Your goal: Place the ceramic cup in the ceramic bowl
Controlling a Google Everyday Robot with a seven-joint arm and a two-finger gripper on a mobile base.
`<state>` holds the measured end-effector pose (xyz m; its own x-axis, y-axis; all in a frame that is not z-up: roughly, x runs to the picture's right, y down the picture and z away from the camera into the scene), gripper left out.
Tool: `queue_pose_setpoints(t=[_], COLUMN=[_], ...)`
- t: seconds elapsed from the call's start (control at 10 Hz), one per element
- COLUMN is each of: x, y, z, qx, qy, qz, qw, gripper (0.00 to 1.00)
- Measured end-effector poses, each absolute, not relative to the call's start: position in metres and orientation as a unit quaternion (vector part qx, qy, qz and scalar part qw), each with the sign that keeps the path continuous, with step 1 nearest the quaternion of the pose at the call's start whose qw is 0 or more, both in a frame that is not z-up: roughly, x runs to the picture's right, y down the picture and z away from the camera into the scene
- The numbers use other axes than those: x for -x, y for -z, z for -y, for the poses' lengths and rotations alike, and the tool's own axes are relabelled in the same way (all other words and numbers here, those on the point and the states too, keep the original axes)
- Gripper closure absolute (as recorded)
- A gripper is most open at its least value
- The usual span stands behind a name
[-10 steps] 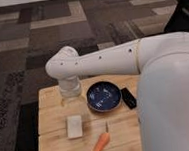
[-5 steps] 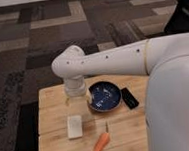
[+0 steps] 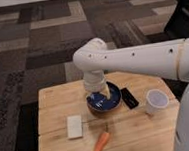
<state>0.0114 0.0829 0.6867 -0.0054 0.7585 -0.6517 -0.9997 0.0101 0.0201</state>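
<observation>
The gripper (image 3: 98, 92) hangs low over the bowl (image 3: 105, 109); it is partly open. The cup (image 3: 156, 101) stands on the table (image 3: 53, 101) right of the bowl, beyond a black block (image 3: 129, 97). Swinging across, the arm could shove the bowl or topple the cup.

Single high view, looking down — claw (image 3: 98, 93) over bowl (image 3: 115, 100).

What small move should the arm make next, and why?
Probably swing the gripper to the right, toward the ceramic cup. The gripper hangs over the ceramic bowl, while the cup stands upright on the table, beyond the black object, apart from the gripper.
</observation>
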Motion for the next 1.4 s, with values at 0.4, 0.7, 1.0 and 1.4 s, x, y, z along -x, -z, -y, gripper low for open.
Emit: queue_pose_setpoints(t=[0.4, 0.7, 1.0, 1.4], x=[-0.01, -0.046, -0.105, -0.173], y=[-0.686, -0.678, -0.669, -0.662], z=[-0.084, -0.082, -0.068, -0.066], qx=[0.239, 0.234, 0.24, 0.215], qy=[-0.659, -0.656, -0.663, -0.659], qz=[-0.255, -0.269, -0.251, -0.251], qw=[0.666, 0.665, 0.662, 0.675], gripper=[0.35, 0.35, 0.35, 0.35])
